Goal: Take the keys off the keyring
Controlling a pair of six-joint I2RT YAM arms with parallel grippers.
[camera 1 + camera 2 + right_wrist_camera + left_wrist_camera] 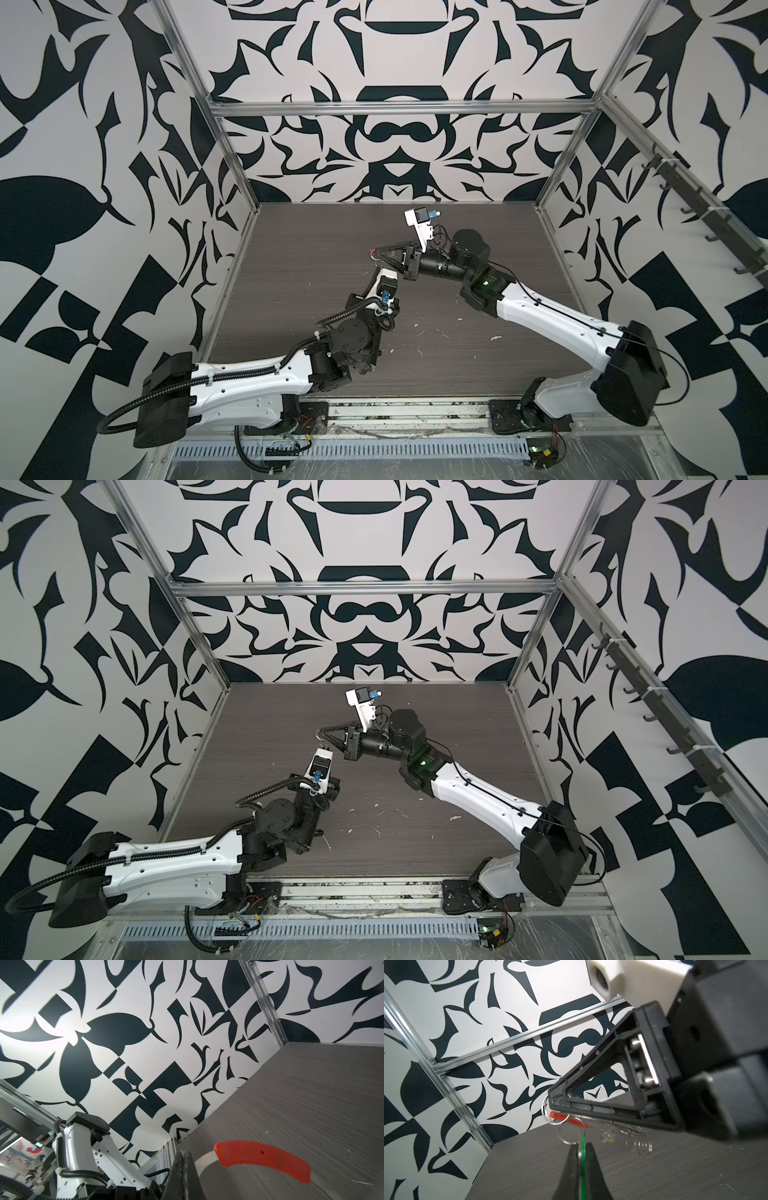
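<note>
While up off table (270,291), nearer far edge, right hand (552,1102): clamped tight on keyring (204,1160) beside red sleeve (261,1159)
left hand (581,1148): pinched closed on green key (583,1142)

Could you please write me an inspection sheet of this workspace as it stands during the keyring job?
Surface: dark wood-grain tabletop, scuffed.
Job's things: keyring with red sleeve held up off the table; green key hangs below it; yellow key blurred behind.
Clutter: white flecks on the near half; small silver rings strung on the hoop.
Grippers: right gripper shut on the keyring; left gripper shut on the green key.
Cables: corrugated conduit along the left arm; thin cable along the right arm.
Surroundings: patterned walls, aluminium frame, hook rail.
</note>
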